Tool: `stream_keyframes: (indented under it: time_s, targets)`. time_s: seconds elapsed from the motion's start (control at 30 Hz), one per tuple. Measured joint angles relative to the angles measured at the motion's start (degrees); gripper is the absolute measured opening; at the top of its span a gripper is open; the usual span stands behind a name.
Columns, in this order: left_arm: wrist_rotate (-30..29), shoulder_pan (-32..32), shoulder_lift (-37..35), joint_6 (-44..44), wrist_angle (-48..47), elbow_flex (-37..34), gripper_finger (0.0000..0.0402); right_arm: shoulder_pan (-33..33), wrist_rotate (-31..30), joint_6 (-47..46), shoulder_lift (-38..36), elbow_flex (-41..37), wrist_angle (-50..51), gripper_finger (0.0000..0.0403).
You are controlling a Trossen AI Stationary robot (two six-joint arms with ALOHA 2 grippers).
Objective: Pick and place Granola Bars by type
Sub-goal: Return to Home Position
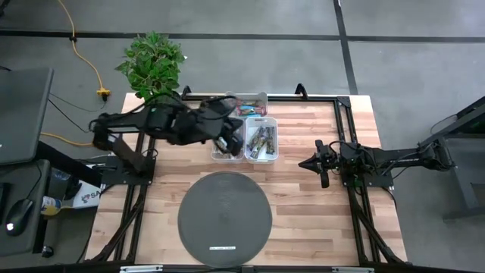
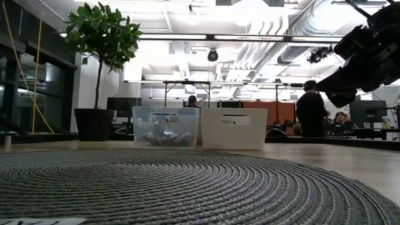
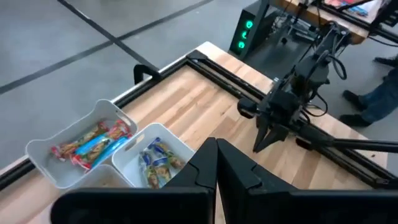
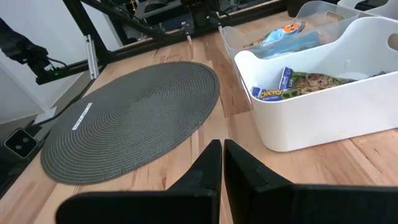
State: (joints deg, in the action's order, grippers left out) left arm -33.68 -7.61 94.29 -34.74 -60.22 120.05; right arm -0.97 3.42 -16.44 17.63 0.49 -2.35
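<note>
Granola bars lie in white bins at the table's far middle. Red and blue bars (image 1: 250, 106) (image 3: 93, 146) fill the far bin. Green bars (image 1: 261, 141) (image 3: 155, 163) (image 4: 311, 81) fill the bin in front of it. My left gripper (image 1: 231, 141) (image 3: 216, 144) hovers above a third bin (image 1: 222, 152), shut, with nothing between its fingers; the arm hides that bin's contents. My right gripper (image 1: 305, 163) (image 4: 222, 146) waits shut at the table's right side, low and pointing left toward the bins.
A round grey woven mat (image 1: 225, 218) (image 4: 130, 118) covers the near middle, with a thin white label strip (image 1: 223, 248) near its front. A potted plant (image 1: 151, 64) stands at the far left corner. Black frame rails (image 1: 345, 129) run along the table's sides.
</note>
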Motion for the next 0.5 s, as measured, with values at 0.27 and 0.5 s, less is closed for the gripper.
stream_keyframes:
  time_s: [0.27, 0.5]
  targets:
    - [0.83, -1.96, -12.12, -0.04, 10.51, -19.22, 0.0, 0.0, 0.02, 0.0, -0.06, -0.02, 0.07, 0.0]
    - [5.52, -6.46, -28.43, 6.57, 43.57, -51.08, 0.0, 0.0, 0.0, 0.0, 0.0, 0.0, 0.0, 0.0]
